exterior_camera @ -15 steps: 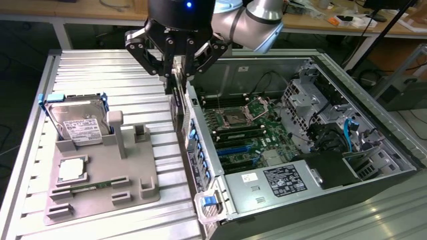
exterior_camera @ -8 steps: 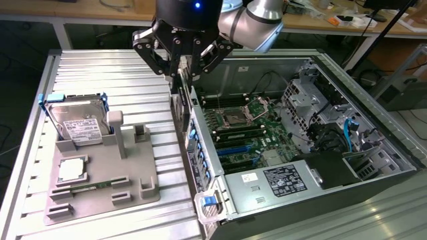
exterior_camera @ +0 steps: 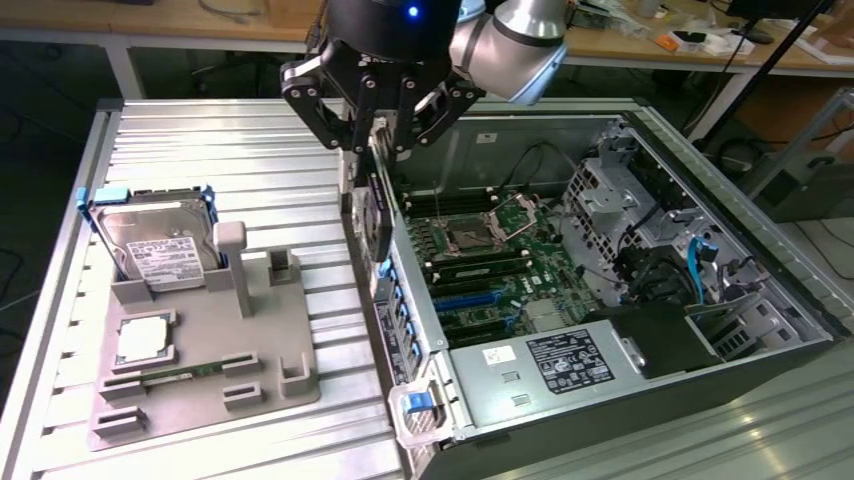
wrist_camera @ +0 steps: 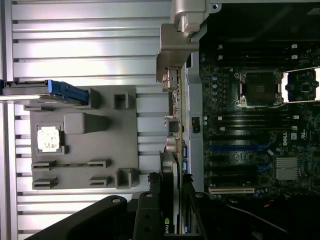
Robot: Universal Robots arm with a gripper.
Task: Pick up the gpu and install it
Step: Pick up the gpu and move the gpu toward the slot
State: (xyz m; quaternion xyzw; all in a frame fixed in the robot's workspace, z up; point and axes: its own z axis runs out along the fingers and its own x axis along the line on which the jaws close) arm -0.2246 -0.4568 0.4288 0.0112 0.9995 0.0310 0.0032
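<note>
The gripper [exterior_camera: 378,148] hangs at twelve o'clock in the exterior view, its black fingers [exterior_camera: 350,135] clenched on the gpu [exterior_camera: 374,215]. The card hangs on edge below them. It sits over the open computer case's [exterior_camera: 747,300] wall, at nine o'clock from the motherboard [exterior_camera: 494,260] and three o'clock from the grey holder tray [exterior_camera: 287,330]. Whether the card touches that wall I cannot tell.

The wrist view looks down the card's length. The gpu [wrist_camera: 169,170] stands between the gripper's [wrist_camera: 169,200] two fingers, with a green logo on its black edge. The same view shows the board's blue slots [wrist_camera: 240,147] and a white slot [wrist_camera: 231,190] just beside the card, and the bare processor socket [wrist_camera: 260,87] farther along.

The exterior view shows the labelled power supply [exterior_camera: 534,365] at six o'clock in the case. On the tray, a hard drive [exterior_camera: 160,245] stands upright at eleven o'clock, with a square chip [exterior_camera: 144,340] below it.
</note>
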